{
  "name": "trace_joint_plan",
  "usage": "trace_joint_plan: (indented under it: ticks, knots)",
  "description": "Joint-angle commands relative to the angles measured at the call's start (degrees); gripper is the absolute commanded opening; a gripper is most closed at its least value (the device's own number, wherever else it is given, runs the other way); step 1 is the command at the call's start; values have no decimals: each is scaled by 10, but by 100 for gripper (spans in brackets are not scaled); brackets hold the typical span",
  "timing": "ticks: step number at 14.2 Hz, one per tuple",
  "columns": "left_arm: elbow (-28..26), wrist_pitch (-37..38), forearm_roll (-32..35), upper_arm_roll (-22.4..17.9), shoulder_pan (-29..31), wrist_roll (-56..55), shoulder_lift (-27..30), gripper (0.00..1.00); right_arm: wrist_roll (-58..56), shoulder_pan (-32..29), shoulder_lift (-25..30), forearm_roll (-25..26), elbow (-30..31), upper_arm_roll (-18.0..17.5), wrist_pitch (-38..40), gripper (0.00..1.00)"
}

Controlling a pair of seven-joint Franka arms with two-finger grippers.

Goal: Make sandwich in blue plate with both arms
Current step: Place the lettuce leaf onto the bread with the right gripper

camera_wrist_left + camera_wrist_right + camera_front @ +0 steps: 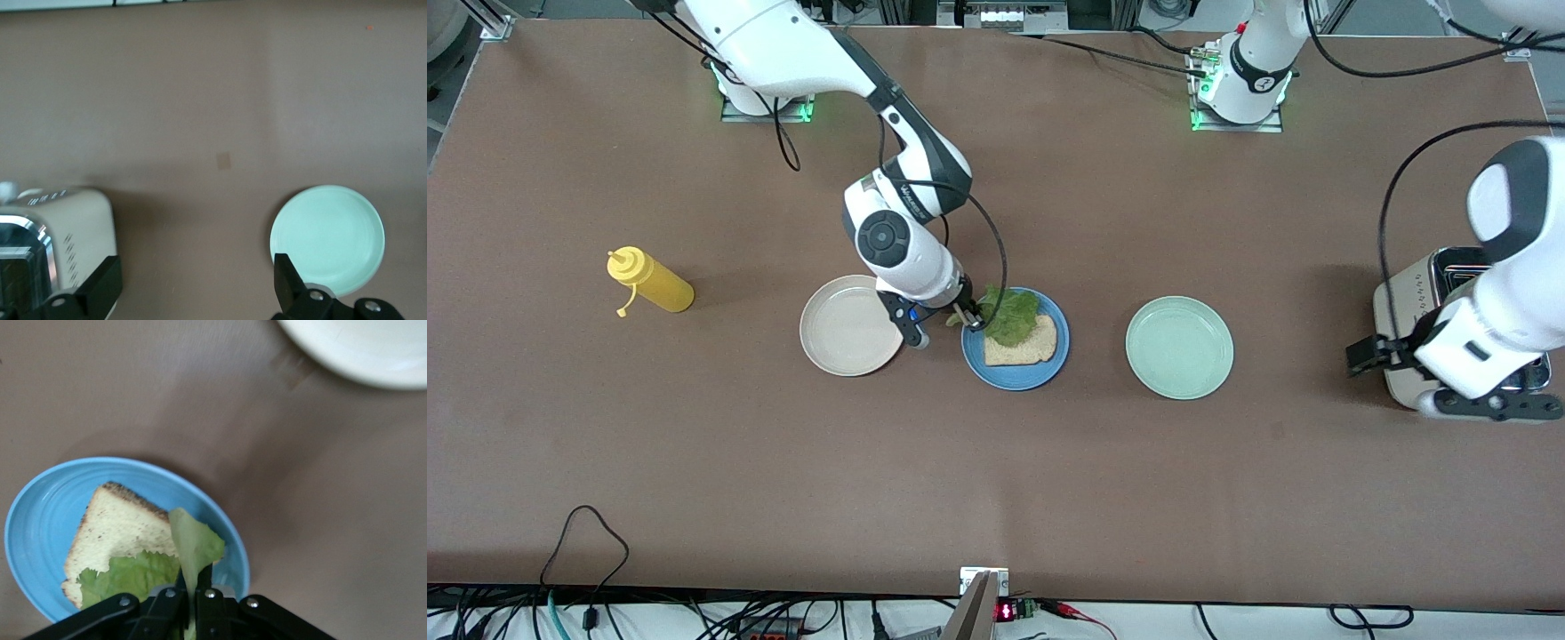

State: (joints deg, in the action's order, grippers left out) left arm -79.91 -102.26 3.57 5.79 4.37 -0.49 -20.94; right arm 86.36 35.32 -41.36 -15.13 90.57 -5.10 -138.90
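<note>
Brown matte bench [694,444], flat and plain. Three round shallow-rimmed plates in a row: cream-white plate [849,325] toward the right arm's end, blue plate [1015,339] in the middle, pale mint-green plate [1179,348] toward the left arm's end, all apart. One square tan bread slice [1021,345] with darker crust lies flat on the blue plate; one ruffled green lettuce leaf [1011,313] lies partly on the slice, over its edge farther from the front camera. Right gripper [971,322] is over the blue plate's rim, clenched on the lettuce leaf edge; right wrist view shows the leaf [193,550] pinched between the black fingers with its lower part draped on the bread [120,533], plus speckled crumb texture that the front view misses. Left gripper [1371,354] is released, jaws wide, hanging by one boxy cream toaster [1400,302] with chrome top at the left arm's end; left wrist view shows the toaster's vent slits [70,257]. One yellow plastic squeeze bottle [649,280] lies on its side, seen in the front view only.
</note>
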Motion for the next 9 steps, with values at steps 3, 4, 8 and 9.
trace_joint_plan:
  ticks: [3,4,8,9]
  knots:
    - [-14,96,-40,-101,-81,1,83,100,32,20,-37,-5,-56,5,-24,2]
    - [-18,101,-39,-100,-81,-20,93,100,29,19,-37,-5,-56,6,-25,2]
    - [-99,96,-39,-100,-80,-22,154,100,29,19,-56,-4,-77,7,-26,2]
    - [-123,80,-38,-99,-80,-22,169,100,29,19,-61,-3,-80,7,-26,2]
